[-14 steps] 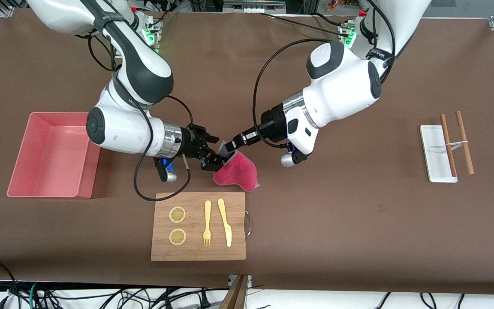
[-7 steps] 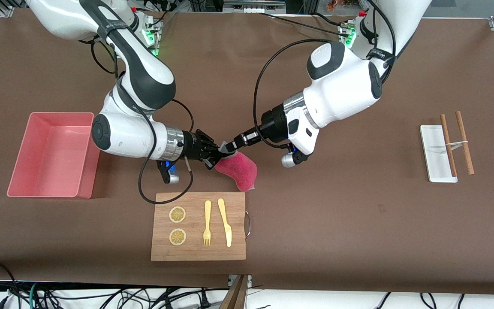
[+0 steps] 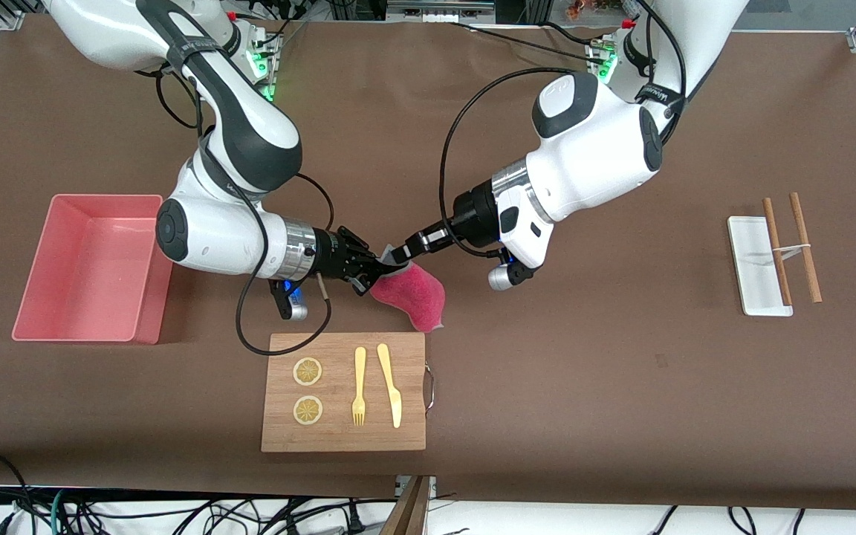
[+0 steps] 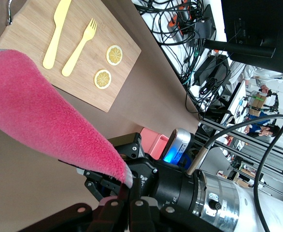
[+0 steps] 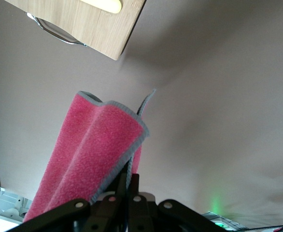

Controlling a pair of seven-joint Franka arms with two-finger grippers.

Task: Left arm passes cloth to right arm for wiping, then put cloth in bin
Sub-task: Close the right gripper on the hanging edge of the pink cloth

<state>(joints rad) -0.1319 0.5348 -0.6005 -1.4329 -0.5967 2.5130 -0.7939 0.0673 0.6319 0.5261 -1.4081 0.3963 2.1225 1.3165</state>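
Fingers of both grippers pinch the cloth [image 3: 413, 293] at once: in the front view the left gripper [image 3: 400, 254] clamps its upper grey-edged corner, and the right gripper [image 3: 368, 276] clamps the end just beside it, both hanging over bare tabletop [image 3: 584, 386]. The cloth droops between them, above the strip just farther from the front camera than the wooden board [image 3: 344, 391]. The bin [image 3: 90, 267] sits toward the right arm's end, well apart from the cloth.

From the left wrist, the cloth [image 4: 45, 125] runs to the right gripper [image 4: 124, 186], with board [image 4: 69, 53], fork [image 4: 78, 47] and knife [image 4: 56, 33] below.

From the right wrist, the cloth [image 5: 91, 162] is gripped by that arm's fingers [image 5: 132, 186].
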